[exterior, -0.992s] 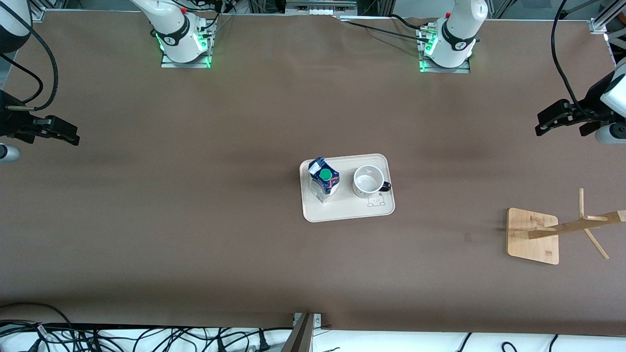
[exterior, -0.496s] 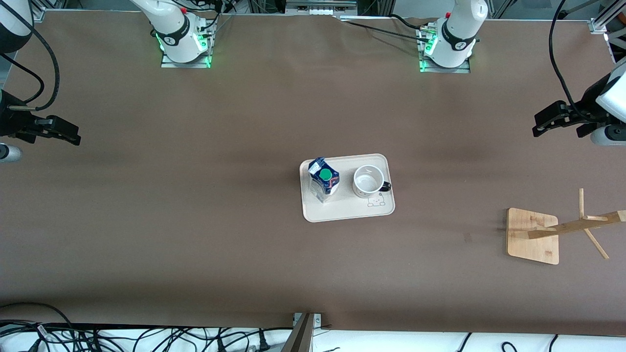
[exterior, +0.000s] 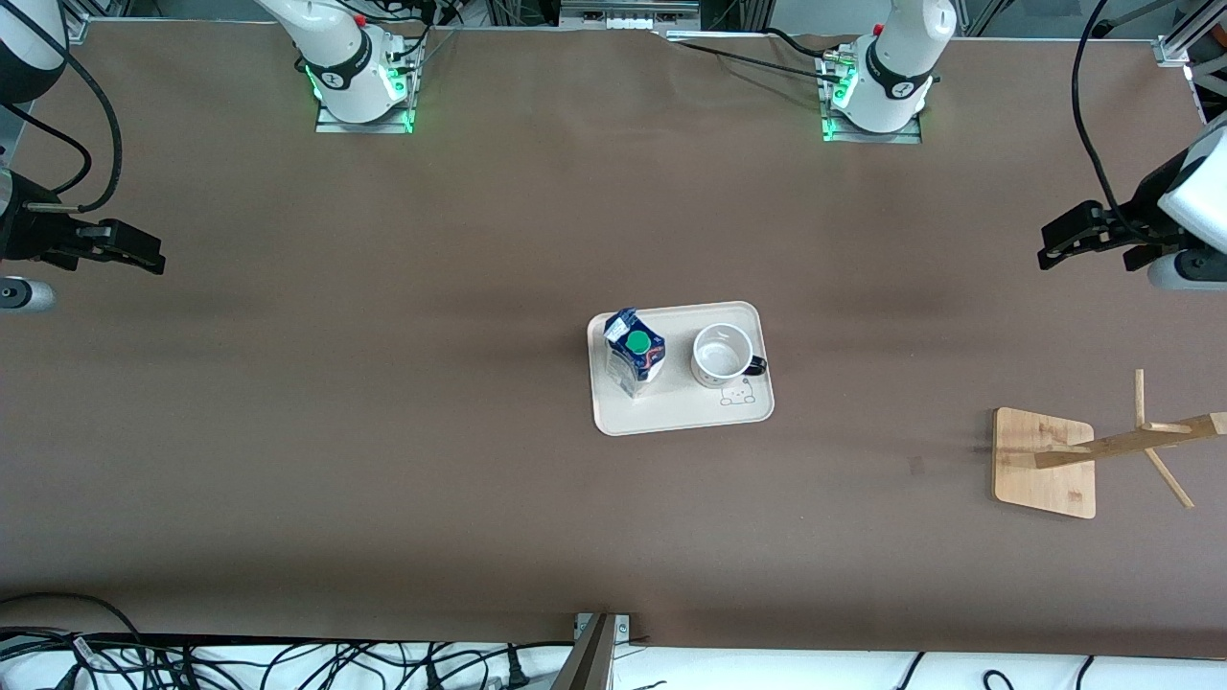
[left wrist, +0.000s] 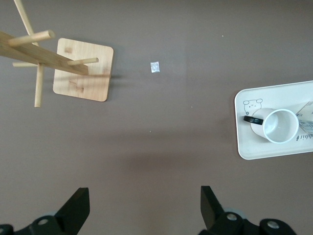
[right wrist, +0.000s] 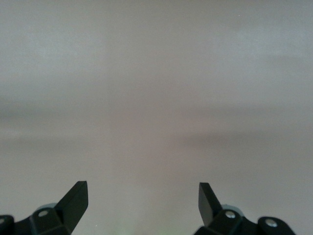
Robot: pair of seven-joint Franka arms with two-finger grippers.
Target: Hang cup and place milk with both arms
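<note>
The white cup (exterior: pixel 721 355) with a black handle stands on a cream tray (exterior: pixel 671 412) mid-table; it also shows in the left wrist view (left wrist: pixel 279 126). The blue-and-white milk carton (exterior: pixel 634 351) with a green cap stands beside it on the tray, toward the right arm's end. My left gripper (exterior: pixel 1052 251) is open and empty, up over bare table at the left arm's end; its own view shows it (left wrist: pixel 145 208) wide open. My right gripper (exterior: pixel 149 263) is open and empty over bare table at the right arm's end, as its own view shows (right wrist: pixel 143 203).
A wooden cup rack with a square base (exterior: pixel 1043 463) and slanting pegs (exterior: pixel 1150 441) stands at the left arm's end, nearer the front camera than the tray; it also shows in the left wrist view (left wrist: pixel 80 76). The arm bases (exterior: pixel 357 72) (exterior: pixel 882 81) stand along the table's edge.
Both grippers have barely moved in the front view. The cup, milk, tray and rack have not moved.
</note>
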